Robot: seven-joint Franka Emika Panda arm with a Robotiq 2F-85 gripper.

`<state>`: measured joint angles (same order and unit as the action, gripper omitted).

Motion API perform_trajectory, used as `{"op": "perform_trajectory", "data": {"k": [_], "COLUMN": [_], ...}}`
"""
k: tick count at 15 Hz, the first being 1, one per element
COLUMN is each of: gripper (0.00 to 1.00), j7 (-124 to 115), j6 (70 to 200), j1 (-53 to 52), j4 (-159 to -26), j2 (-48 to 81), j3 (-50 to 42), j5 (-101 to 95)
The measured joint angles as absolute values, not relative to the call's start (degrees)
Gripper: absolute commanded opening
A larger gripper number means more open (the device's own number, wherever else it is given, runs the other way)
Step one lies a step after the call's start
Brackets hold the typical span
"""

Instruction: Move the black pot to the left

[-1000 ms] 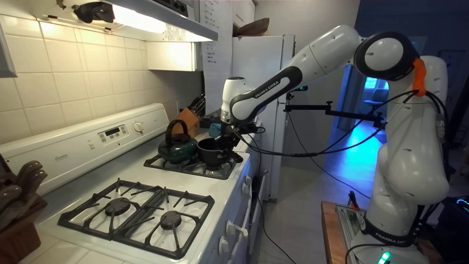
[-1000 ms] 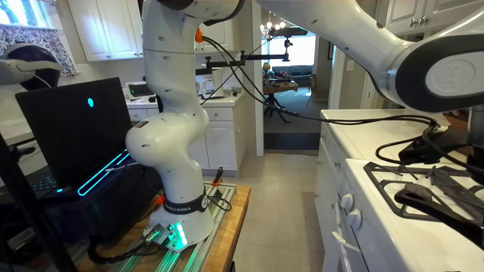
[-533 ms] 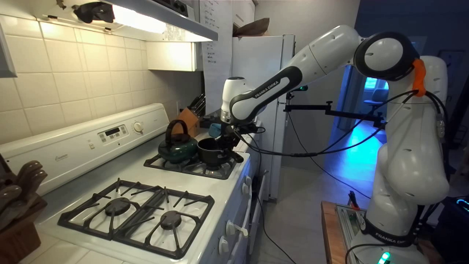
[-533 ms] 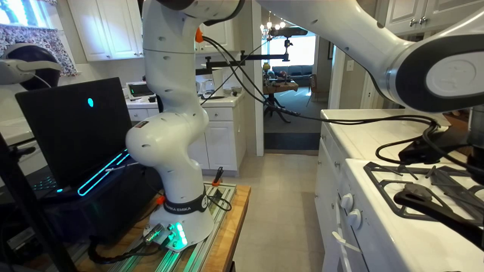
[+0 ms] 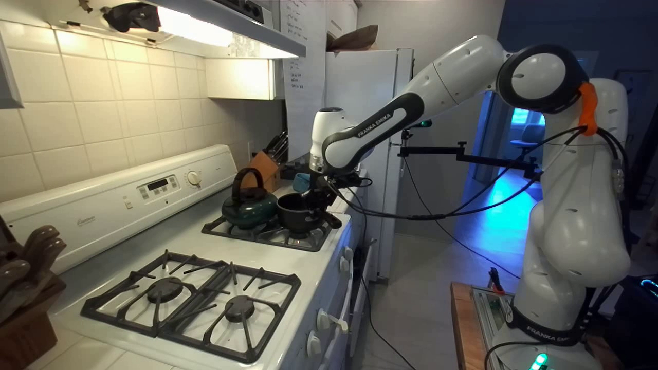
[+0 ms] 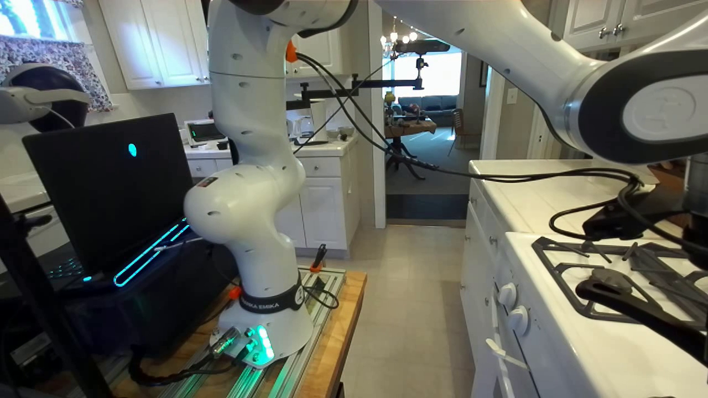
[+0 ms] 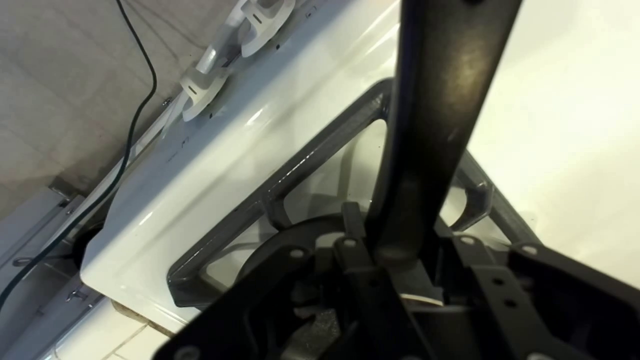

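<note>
Gripping the black pot (image 5: pixel 292 220) by its handle (image 7: pixel 440 100) close to the bowl, the gripper (image 7: pixel 397 227) had its fingers (image 7: pixel 354 220) narrowed against both sides of it. In an exterior view the pot was over the right side of the far grate (image 5: pixel 311 248), just beside the green kettle (image 5: pixel 249 211); what it held could not be told, and the kettle's inside was hidden. At the near left a knife block (image 5: pixel 28 318) held brown-handled knives (image 5: pixel 41 239), and past the kettle a wooden block (image 5: pixel 269 169) held black-handled ones.
</note>
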<state>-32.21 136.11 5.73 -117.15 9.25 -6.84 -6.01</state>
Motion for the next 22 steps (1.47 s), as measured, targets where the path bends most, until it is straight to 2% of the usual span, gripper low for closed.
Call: {"op": "perform_trajectory", "data": {"k": [13, 14, 20, 21, 22], "gripper": [0.08, 0.30, 0.30, 0.08, 0.08], "j7": [-32.24, -32.24, -32.24, -32.24, -32.24], "j6": [134.86, 134.86, 134.86, 134.86, 134.86], "j1": [2.49, 2.42, 2.41, 2.41, 2.41], "j4": [-119.26, -119.30, -119.31, -119.31, -119.31], "j2": [7.13, 7.09, 7.08, 7.08, 7.08], "j3": [-5.92, -5.92, -5.92, -5.92, -5.92], "j5": [-6.04, -6.04, -6.04, -6.04, -6.04]}}
